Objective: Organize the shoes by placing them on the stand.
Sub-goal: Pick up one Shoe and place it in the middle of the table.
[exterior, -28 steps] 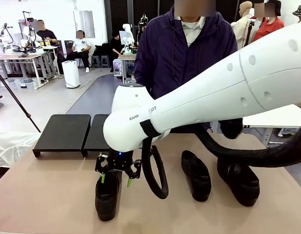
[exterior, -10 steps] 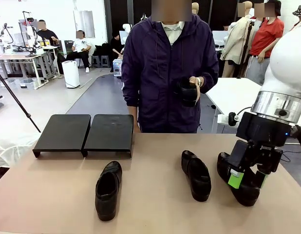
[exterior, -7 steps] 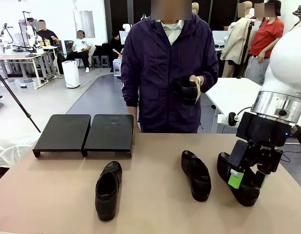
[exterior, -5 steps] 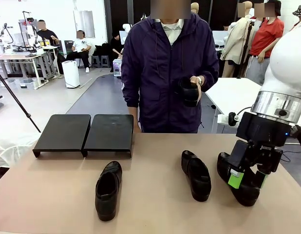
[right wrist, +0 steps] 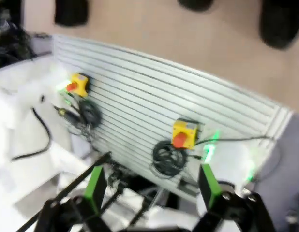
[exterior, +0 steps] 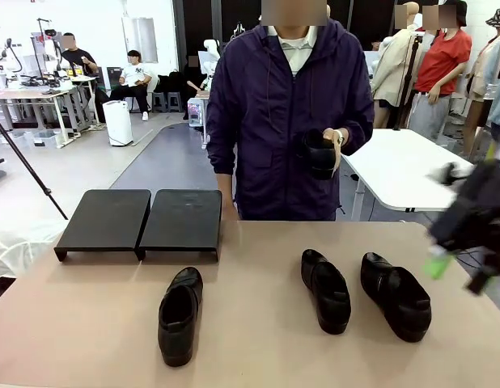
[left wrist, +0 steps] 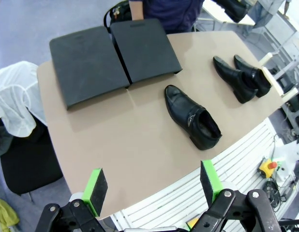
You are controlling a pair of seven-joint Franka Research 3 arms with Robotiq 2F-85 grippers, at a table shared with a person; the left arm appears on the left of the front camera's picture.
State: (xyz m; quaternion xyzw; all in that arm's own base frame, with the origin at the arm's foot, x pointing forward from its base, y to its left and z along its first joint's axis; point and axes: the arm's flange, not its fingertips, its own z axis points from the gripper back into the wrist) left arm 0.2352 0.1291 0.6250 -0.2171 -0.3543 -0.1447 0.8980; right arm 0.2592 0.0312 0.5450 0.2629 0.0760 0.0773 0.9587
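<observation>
A left shoe [exterior: 179, 315], a middle shoe [exterior: 326, 291] and a right shoe [exterior: 396, 295] lie on the counter [exterior: 258, 356], near the stand [exterior: 141, 218] at its far left. A fourth shoe [exterior: 318, 153] is in the person's hand [exterior: 339, 144]. The left tool [left wrist: 152, 186] hangs high above the counter with its fingers apart and empty. The right tool [right wrist: 152, 186], blurred and off the counter's edge, is also spread with nothing between.

Three shoes [exterior: 326, 289] on table [exterior: 258, 343]; person [exterior: 290, 121] holds fourth shoe [exterior: 319, 153].

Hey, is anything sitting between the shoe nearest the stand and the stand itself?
Nothing visible. Only bare table lies between that shoe and the front edge of the stand, and the stand's top is bare.
</observation>
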